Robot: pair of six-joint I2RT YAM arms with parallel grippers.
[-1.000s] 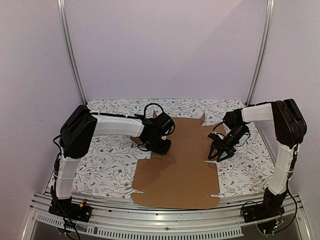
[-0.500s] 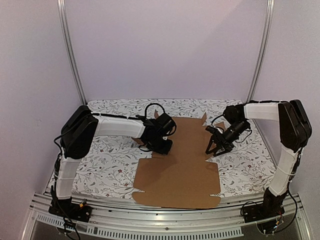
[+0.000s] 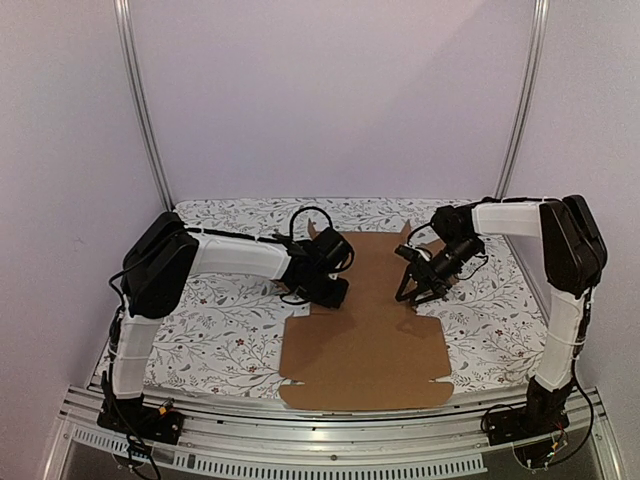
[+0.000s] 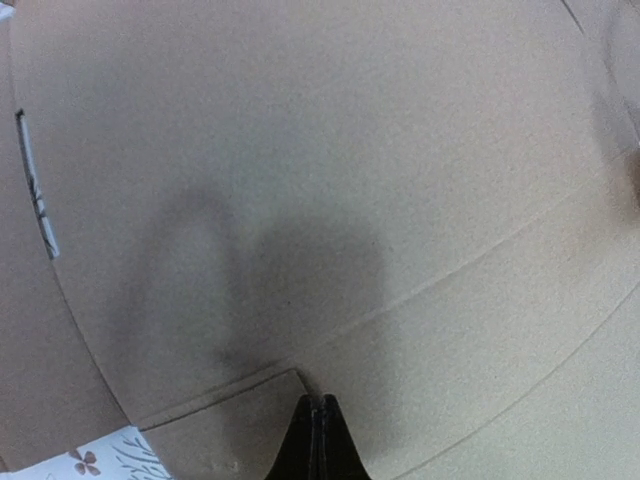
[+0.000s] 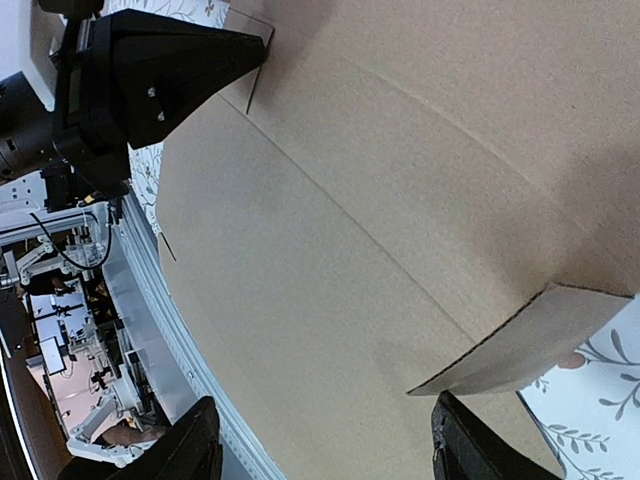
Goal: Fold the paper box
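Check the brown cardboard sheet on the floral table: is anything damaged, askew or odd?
No damage shows. The flat brown corrugated cardboard sheet appears to overhang the near edge of the floral table, above the metal rail.

Left gripper (image 3: 332, 296) and right gripper (image 3: 410, 292) occupy the paper box (image 3: 365, 350) mid-sheet; its near half lies unobstructed.

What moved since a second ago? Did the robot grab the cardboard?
The right gripper, open, slid left and a little farther back, further over the paper box. The box's near edge shifted slightly to the right. No new grab or release shows. The left gripper stayed shut at the box's left side, almost where it was.
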